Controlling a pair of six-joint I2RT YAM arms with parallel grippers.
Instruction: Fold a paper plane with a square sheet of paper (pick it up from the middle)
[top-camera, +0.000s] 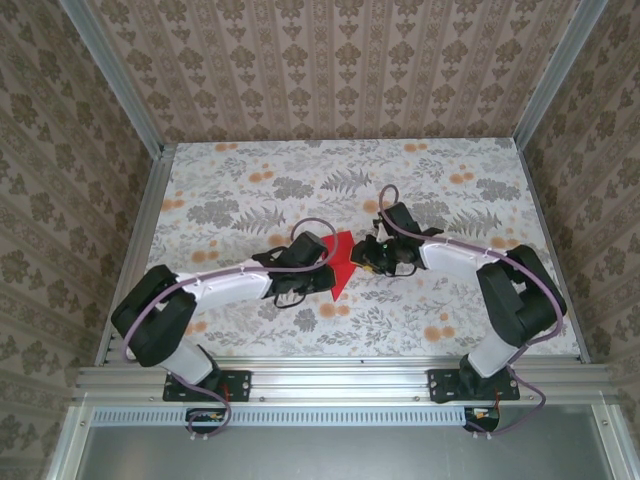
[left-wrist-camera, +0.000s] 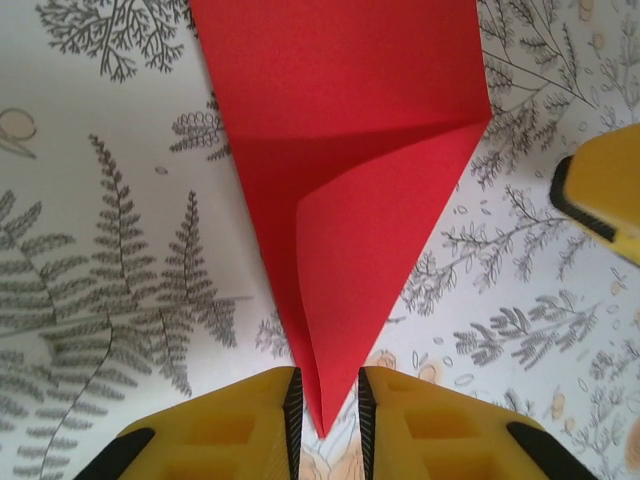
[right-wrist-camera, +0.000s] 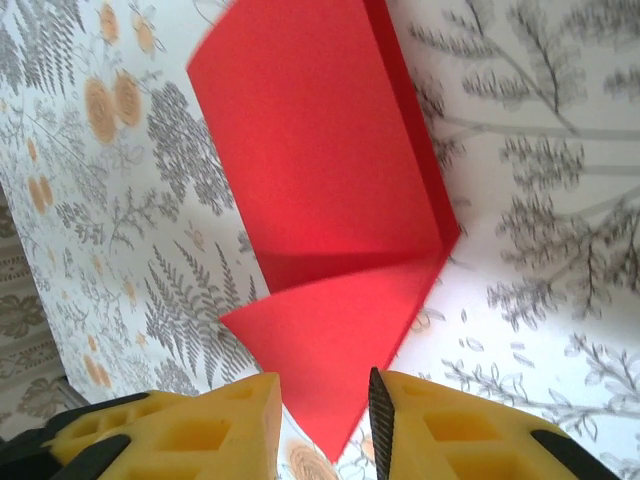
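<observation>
The red sheet of paper (left-wrist-camera: 340, 150) is light, thin and limp, with folds that bring it to a point. I judge it will slide easily and crumple if pinched hard, so the doubled folded edge is the place to take it. Its tip lies in the narrow slit of the left tool (left-wrist-camera: 329, 400), not visibly clamped. The same tip lines up with the gap between the wider jaws of the right tool (right-wrist-camera: 322, 400). Beneath both tools is a flat floral worktop (left-wrist-camera: 100, 300), and patterned walls (top-camera: 330, 70) enclose three sides.
</observation>
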